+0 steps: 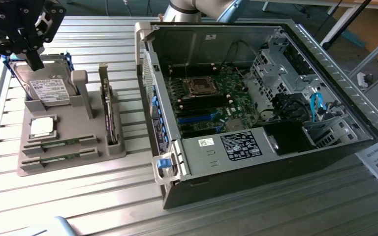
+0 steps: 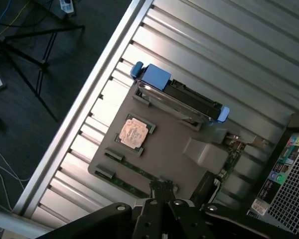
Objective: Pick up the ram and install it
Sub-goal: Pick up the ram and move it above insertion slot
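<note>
The gripper (image 1: 37, 65) hangs at the exterior view's upper left, its black fingers pointing down over the far end of a grey parts holder (image 1: 77, 129), just above the hard drive (image 1: 47, 88) that stands in a blue-edged caddy there. In the wrist view the gripper (image 2: 162, 185) shows its two fingertips pressed together with nothing between them, so it is closed and empty. The ram (image 1: 61, 144) lies untouched in the holder: a thin green stick seated on edge in a slot just on the near side of the square silver processor (image 1: 43, 127), with a second ram stick (image 1: 57, 158) in the parallel slot beside it, closest to the holder's near edge. From the wrist camera the same layout reads clearly: the hard drive (image 2: 179, 99) at one end of the holder (image 2: 174, 144), the processor (image 2: 134, 133) in the middle, and the ram (image 2: 132, 170) and the second ram stick (image 2: 117, 183) along the opposite end. A taller expansion card (image 1: 112, 115) with a metal bracket stands upright in the holder's side nearest the computer case (image 1: 320, 49). The case lies open on the ribbed metal table (image 1: 110, 196), to the exterior view's right of the holder and well apart from the gripper; its green motherboard (image 1: 222, 93) is exposed, with the processor socket (image 1: 201, 87) near the middle.
</note>
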Robot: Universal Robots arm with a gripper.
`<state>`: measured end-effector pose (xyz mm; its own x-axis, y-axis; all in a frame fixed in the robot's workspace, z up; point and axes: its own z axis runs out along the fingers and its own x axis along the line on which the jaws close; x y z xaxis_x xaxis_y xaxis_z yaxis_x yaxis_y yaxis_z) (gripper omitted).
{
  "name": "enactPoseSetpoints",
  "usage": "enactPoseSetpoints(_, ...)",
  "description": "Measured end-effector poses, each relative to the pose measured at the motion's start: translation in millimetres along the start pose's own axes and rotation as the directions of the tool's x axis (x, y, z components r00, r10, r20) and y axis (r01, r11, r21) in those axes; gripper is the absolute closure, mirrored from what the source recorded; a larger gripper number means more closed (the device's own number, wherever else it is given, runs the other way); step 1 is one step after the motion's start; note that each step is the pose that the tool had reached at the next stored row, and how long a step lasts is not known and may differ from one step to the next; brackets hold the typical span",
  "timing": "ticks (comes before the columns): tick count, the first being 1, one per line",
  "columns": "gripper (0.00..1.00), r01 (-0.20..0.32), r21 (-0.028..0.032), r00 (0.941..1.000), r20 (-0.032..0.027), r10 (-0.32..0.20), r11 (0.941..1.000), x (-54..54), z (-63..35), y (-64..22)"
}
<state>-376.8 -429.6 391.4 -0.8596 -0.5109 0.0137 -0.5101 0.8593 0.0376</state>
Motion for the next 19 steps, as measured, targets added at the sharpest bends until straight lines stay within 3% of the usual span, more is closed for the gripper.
enactPoseSetpoints(4, 0.90, 0.065, 0.0008, 0.9979, -0.0025, -0.065, 0.9979, 0.0, 0.0, 0.0)
enactPoseSetpoints(10, 0.90, 0.165, 0.0017, 0.9862, -0.0064, -0.165, 0.9862, 0.0, 0.0, 0.0)
enactPoseSetpoints(19, 0.90, 0.310, 0.0024, 0.9508, -0.0124, -0.309, 0.9509, 0.0, 0.0, 0.1)
